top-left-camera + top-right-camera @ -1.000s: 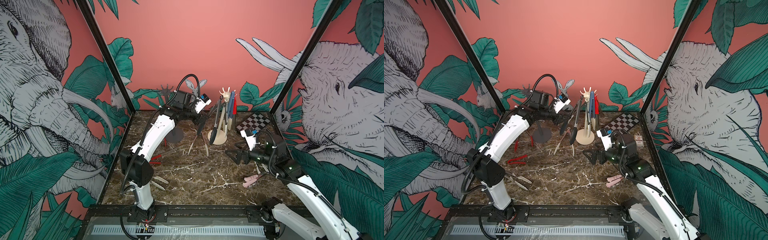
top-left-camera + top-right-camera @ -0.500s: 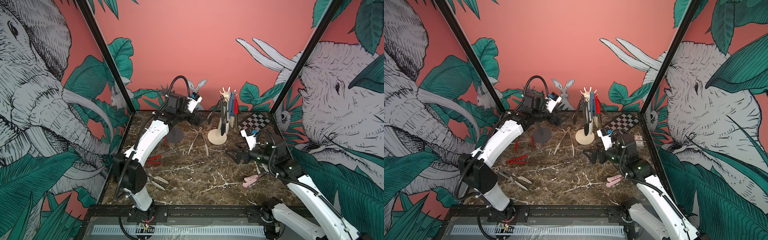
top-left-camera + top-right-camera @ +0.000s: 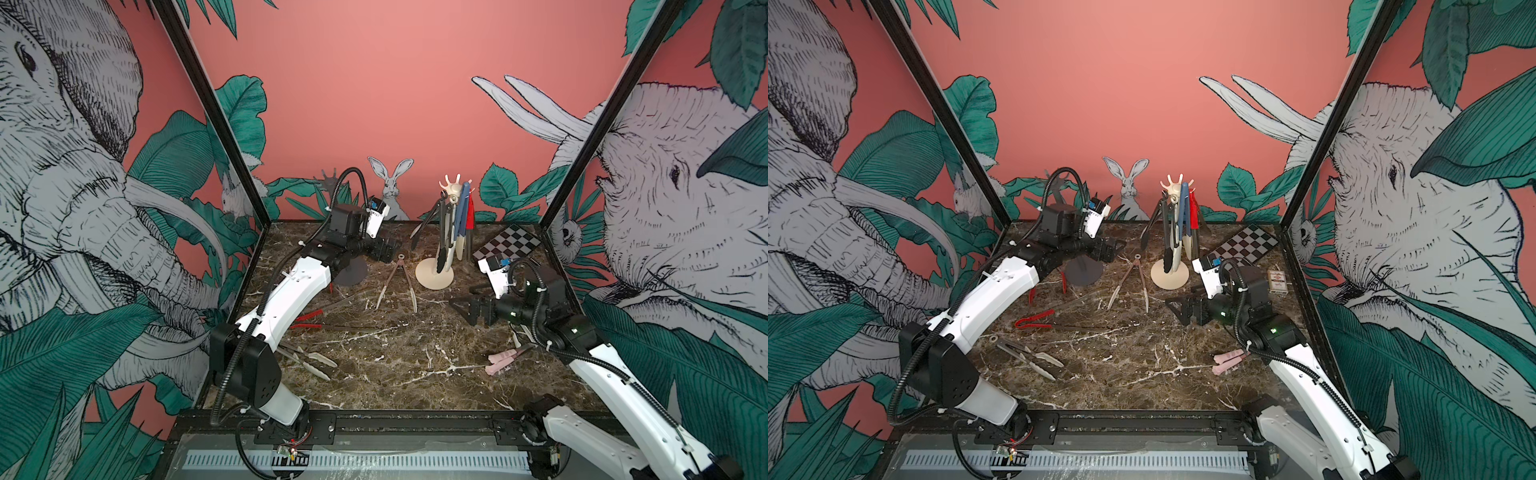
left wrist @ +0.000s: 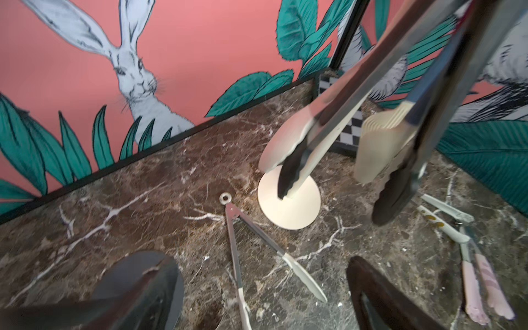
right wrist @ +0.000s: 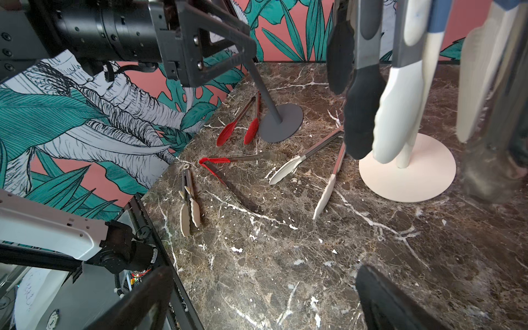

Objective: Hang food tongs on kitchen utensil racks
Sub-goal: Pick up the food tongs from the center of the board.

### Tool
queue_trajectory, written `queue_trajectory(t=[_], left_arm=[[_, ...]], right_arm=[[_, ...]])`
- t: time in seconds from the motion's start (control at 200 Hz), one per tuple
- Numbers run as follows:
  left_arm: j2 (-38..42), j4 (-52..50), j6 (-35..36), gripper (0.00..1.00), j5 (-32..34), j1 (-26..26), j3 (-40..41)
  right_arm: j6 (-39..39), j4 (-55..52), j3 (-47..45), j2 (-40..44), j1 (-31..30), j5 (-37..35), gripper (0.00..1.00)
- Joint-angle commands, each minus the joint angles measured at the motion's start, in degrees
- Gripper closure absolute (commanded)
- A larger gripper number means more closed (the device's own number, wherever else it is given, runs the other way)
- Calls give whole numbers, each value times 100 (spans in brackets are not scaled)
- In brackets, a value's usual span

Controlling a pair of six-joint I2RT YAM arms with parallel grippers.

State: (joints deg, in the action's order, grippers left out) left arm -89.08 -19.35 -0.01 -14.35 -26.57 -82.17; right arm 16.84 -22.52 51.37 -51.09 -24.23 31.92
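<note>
Left pincer [image 3: 388,251], right pincer [image 3: 463,301] agape.

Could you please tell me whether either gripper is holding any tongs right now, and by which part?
Nothing is held. The left gripper and the right gripper both stand open, with nothing between their jaws.

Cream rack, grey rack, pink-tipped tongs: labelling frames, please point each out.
cream rack [image 3: 430,280], in a top view, disc base.
grey rack [image 3: 1088,275], in a top view, disc base.
pink-tipped tongs [image 3: 502,356], in a top view, pink tip.

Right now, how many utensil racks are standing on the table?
2. The cream rack stands back centre, hung with tongs; the dark grey rack stands left of it, partly behind the left arm.
</note>
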Motion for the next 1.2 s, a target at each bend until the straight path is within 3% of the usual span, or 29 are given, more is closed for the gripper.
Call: queue_trajectory(t=[0.0,0.64,1.195], left_arm=[[-56,-217,-289,10,530,-3,119],[-1973,-1217,-675,43,1296,-165,-703],[-3160,-1768,-649,56,1335,-180,-1582]], right_arm=[[87,242,134,-48,6,23,1],[304,262,103,-111,7,-153,1],[338,231,160,-130,6,-326,1]])
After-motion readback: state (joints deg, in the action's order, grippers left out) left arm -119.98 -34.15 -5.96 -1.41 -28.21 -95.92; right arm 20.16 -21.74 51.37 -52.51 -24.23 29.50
